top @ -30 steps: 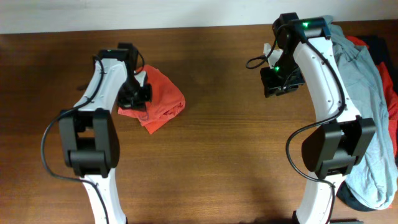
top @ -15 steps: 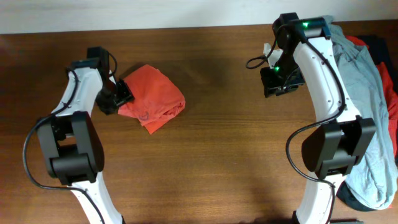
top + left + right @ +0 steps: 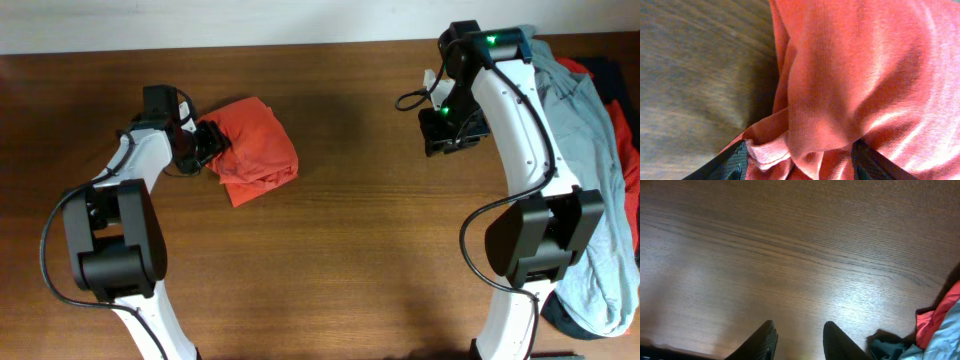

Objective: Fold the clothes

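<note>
Clothes [image 3: 592, 170] lie heaped, unfolded, at the right edge of the table [image 3: 360, 250]. Orange-red T-shirt [image 3: 258, 150] sits bundled at left, perhaps only roughly folded. Left gripper [image 3: 205, 148] gapes wide against its edge; right gripper [image 3: 452, 132], narrowly parted, hovers empty.

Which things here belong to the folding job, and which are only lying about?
For the job:
orange-red shirt
pile of grey-blue, red and navy clothes

Not for the job:
wooden table
white wall behind it
</note>
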